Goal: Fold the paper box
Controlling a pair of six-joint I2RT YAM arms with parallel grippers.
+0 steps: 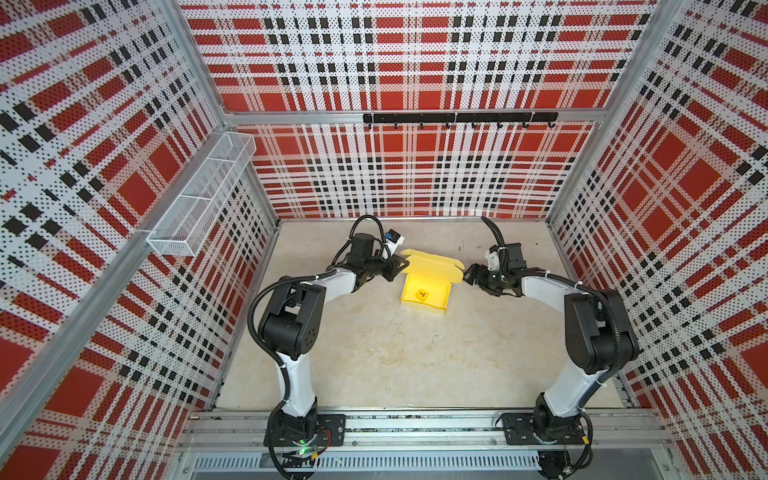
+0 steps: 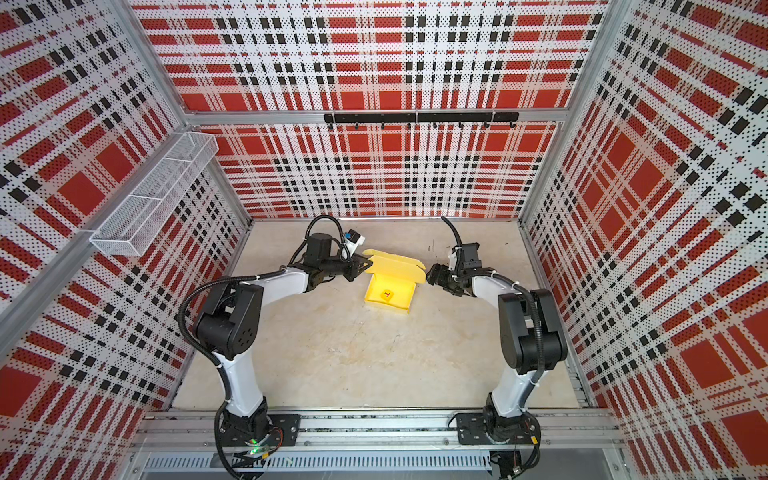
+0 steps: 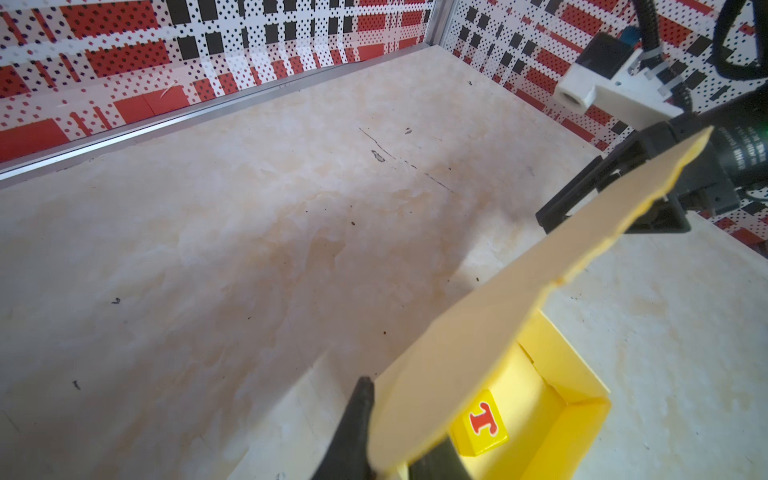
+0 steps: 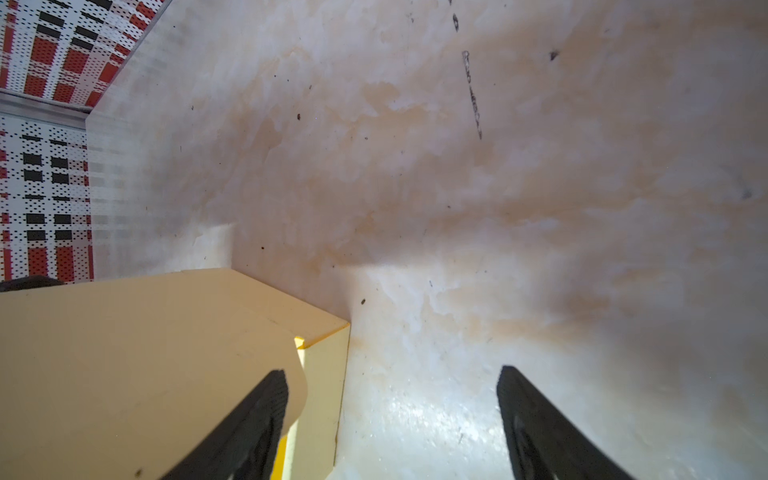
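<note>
- The paper box (image 1: pixel 434 266) rests centre-rear on the table (image 1: pixel 395 357), tray formed, lid raised, yellow letter cube (image 1: pixel 422 295) inside.
- The left gripper (image 1: pixel 403 266) has narrow jaws straddling the lid's left edge; clamping cannot be determined.
- The right gripper (image 1: pixel 471 275) has jaws wide apart, empty, just beside the lid's right edge.

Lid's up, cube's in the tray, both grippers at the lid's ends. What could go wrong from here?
1. Fingers of the left gripper straddle only a corner of the paper box lid; the thin card may slip or crease there.
2. The right gripper is open, holding nothing; a one-sided pull could twist the lid or drag the tray.
3. The lid's end flaps may land outside the walls instead of tucking in beside the yellow cube.
</note>
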